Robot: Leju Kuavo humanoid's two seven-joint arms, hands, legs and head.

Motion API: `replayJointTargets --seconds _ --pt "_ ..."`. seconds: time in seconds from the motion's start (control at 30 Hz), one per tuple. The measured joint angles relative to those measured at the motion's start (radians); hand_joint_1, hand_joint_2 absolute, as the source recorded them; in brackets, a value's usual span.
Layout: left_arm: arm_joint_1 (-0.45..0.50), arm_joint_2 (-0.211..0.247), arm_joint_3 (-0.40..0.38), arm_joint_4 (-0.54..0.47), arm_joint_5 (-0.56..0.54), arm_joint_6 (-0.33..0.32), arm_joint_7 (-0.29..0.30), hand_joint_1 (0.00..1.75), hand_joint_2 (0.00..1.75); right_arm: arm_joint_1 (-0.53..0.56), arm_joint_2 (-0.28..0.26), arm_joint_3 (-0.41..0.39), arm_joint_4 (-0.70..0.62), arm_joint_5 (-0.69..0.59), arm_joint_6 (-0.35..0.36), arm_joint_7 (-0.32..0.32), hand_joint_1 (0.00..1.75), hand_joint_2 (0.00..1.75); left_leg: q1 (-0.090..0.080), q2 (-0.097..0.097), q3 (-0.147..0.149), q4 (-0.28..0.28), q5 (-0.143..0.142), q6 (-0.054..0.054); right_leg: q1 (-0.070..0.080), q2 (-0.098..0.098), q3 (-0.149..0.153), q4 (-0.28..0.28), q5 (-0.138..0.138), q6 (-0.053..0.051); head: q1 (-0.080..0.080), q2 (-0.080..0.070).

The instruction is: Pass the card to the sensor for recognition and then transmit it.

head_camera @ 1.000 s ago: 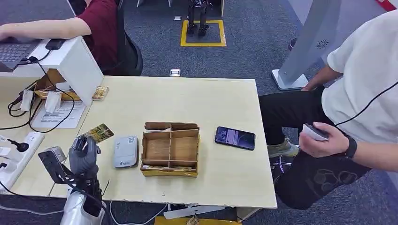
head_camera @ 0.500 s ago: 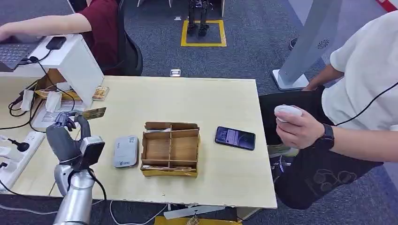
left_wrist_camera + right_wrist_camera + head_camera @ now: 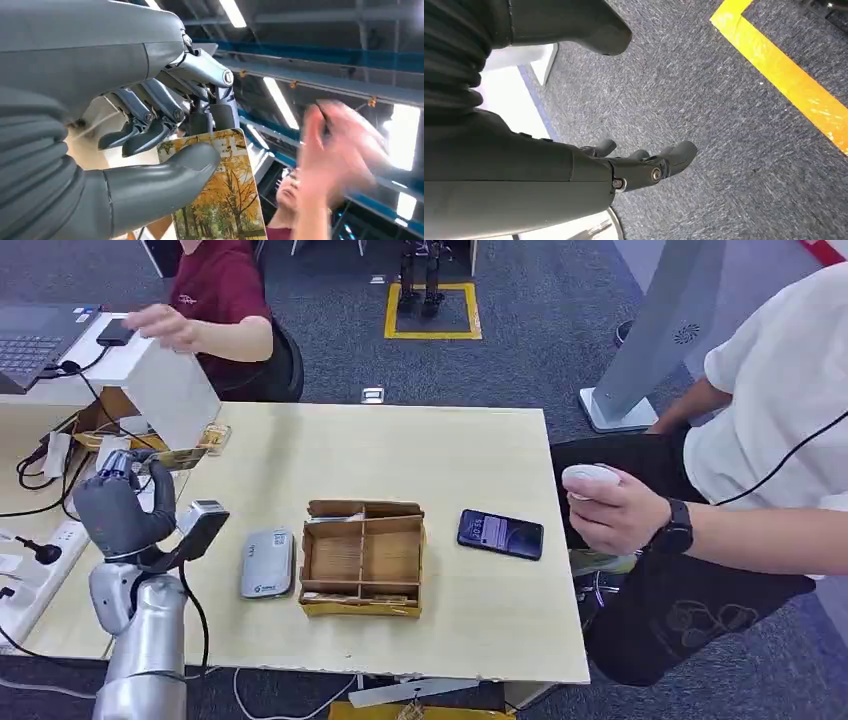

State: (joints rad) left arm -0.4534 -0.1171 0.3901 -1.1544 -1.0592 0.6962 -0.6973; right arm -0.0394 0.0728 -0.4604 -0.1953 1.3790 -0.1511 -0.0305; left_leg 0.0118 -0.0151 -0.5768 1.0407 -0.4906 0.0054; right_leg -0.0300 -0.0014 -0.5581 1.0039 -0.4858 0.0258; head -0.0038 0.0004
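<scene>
Thumb and fingers (image 3: 150, 135) of the left hand (image 3: 115, 510) are pinching the card (image 3: 220, 200), thumb pressed flat on its printed face of yellow autumn trees, the darker fingers curled in behind its upper edge. In the head view that hand sits at the left of the frame, raised above the table's (image 3: 400, 450) left edge, and the card (image 3: 180, 457) pokes out of it toward the upper right, edge-on and roughly level, its tip near the foot of the white stand (image 3: 165, 380) in the upper left of the frame.

Just beyond the card, a person in a dark red shirt (image 3: 222, 295) reaches a hand (image 3: 170, 327) out over the top of that stand; the left wrist view catches that hand as a blur beside the card.

Lower in the head view, right of the silver left arm, the grey card sensor (image 3: 267, 563) lies flat on the table, apart from the hand and card. Just beside it, centre frame, stands the wooden divided box (image 3: 363, 558), and right of that a dark phone (image 3: 500, 534) lies face up.

At the right of the frame a person in a white shirt (image 3: 780, 390) sits by the table, one hand closed round a small white device (image 3: 590, 477).

The right hand (image 3: 634, 167) hangs over grey carpet (image 3: 724, 100) with a yellow tape line (image 3: 789, 85) crossing the upper right of its wrist view; its fingers are apart, thumb spread wide, nothing held.
</scene>
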Motion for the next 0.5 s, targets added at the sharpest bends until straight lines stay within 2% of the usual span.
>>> replayJointTargets --seconds 0.13,0.23,0.5 --pt "-0.042 -0.007 0.068 0.026 -0.068 0.000 0.000 1.75 1.75 0.000 0.000 0.002 0.000 0.011 0.004 0.000 0.00 1.75 0.000 0.000 0.000 0.000 0.001 -0.001 0.000 0.000 0.000 0.000 0.000 0.000 0.000 0.000" --pt "-0.059 -0.010 0.094 0.038 -0.078 0.000 0.000 1.75 1.75 0.000 0.000 0.005 0.000 0.014 0.004 0.000 0.00 1.75 0.000 0.000 0.000 0.000 0.001 -0.001 0.000 0.000 0.000 0.000 0.000 0.000 0.000 0.000" --pt "-0.067 -0.016 0.114 0.053 -0.069 0.000 0.000 1.75 1.75 0.000 0.000 0.014 0.000 0.018 0.003 0.000 0.00 1.75 0.000 0.000 0.000 0.000 0.001 -0.001 0.000 0.000 0.000 0.000 0.000 0.000 0.000 0.000"
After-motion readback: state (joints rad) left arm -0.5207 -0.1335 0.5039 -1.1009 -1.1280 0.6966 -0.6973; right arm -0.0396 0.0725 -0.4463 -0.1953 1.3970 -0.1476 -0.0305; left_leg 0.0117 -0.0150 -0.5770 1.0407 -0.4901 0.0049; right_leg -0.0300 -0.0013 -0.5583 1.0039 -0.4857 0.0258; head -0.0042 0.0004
